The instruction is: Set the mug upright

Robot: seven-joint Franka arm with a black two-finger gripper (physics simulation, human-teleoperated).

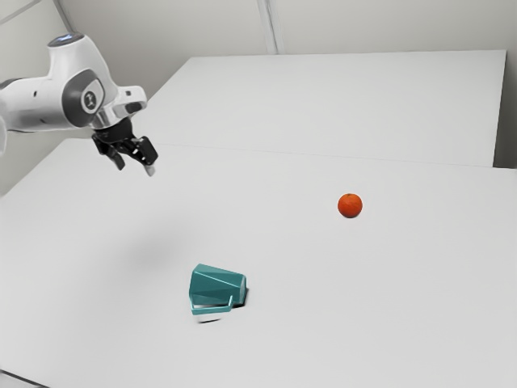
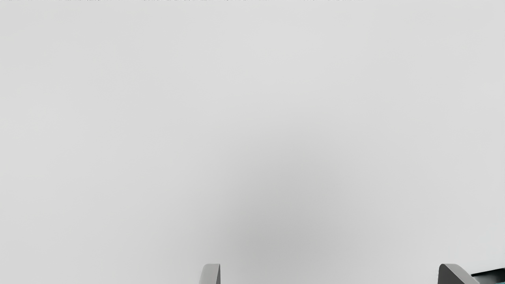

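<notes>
Since the mug (image 1: 217, 286) was just lying sideways on the tabletop (image 1: 291, 323), getting it upright was left to do, hand (image 1: 136, 168) wide open and empty.

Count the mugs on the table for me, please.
1. The teal mug lies on its side on the white table, closer to the exterior view's left and bottom edges than the orange fruit is.

The teal mug (image 1: 216, 285) (1 angular handle (image 1: 212, 309) on it) lies on its side on the table (image 1: 339, 323), narrower end toward the exterior view's right.
</notes>
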